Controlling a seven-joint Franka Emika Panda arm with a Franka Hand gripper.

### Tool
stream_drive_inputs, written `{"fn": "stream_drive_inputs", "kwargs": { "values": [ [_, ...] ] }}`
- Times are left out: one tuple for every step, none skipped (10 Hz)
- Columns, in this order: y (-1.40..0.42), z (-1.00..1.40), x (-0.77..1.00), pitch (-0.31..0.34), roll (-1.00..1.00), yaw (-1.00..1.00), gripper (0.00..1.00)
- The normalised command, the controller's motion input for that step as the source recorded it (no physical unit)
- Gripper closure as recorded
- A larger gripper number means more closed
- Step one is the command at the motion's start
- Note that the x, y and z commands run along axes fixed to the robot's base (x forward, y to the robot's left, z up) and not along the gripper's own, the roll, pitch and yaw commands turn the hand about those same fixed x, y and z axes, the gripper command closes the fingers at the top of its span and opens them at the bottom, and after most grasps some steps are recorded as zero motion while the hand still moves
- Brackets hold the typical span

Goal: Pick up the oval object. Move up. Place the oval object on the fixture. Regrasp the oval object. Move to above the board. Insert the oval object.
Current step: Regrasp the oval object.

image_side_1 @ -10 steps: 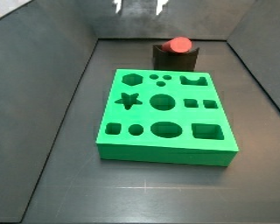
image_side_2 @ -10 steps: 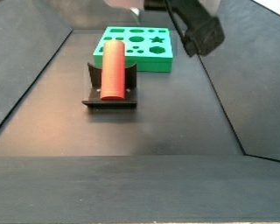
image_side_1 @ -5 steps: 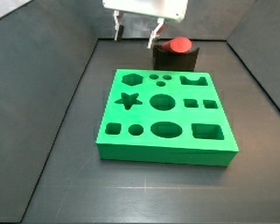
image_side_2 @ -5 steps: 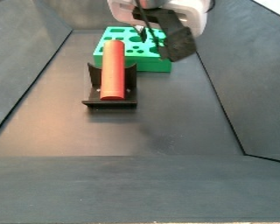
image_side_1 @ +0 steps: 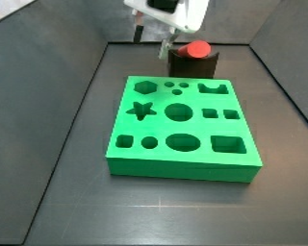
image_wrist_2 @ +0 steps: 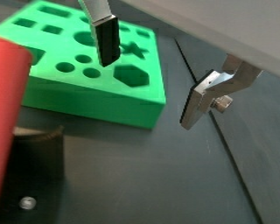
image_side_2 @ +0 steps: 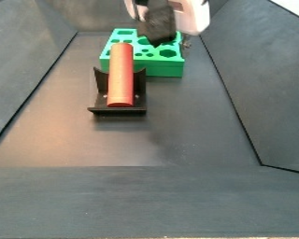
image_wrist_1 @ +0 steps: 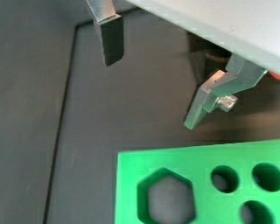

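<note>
The oval object (image_side_2: 120,75), a long red peg, lies along the scooped top of the fixture (image_side_2: 117,105). A side view shows its round end (image_side_1: 194,49) on the dark fixture (image_side_1: 192,67), behind the green board (image_side_1: 183,125). My gripper (image_side_1: 153,40) hangs open in the air, off to one side of the peg's end and over the board's edge (image_side_2: 177,58). In both wrist views nothing lies between the fingers (image_wrist_1: 111,44) (image_wrist_2: 206,96). The gripper (image_wrist_2: 147,94) hangs near the board's corner (image_wrist_2: 95,96), with the peg (image_wrist_2: 4,96) off to the side and not between the fingers.
Sloping dark walls (image_side_1: 66,115) close in the floor on both sides. The board's hexagon hole (image_wrist_1: 166,194) and round holes (image_wrist_1: 226,179) lie below the gripper (image_wrist_1: 150,94). Dark floor (image_side_2: 139,177) stretches in front of the fixture.
The gripper has come down from the top edge into view and moved nearer the fixture end of the board. Peg, fixture and board have not moved.
</note>
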Motion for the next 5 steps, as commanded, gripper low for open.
{"fn": "stream_drive_inputs", "kwargs": {
  "values": [
    [-0.02, 0.0, -0.04, -0.29, 0.75, -1.0, 0.0],
    [-0.01, 0.0, -0.04, -0.302, 0.75, -1.0, 0.0],
    [-0.02, -0.01, -0.04, -0.309, 0.74, -1.0, 0.0],
    [-0.01, -0.01, -0.03, -0.307, 0.73, -1.0, 0.0],
    [-0.01, -0.01, -0.04, -0.295, 0.71, -1.0, 0.0]
  ]
}}
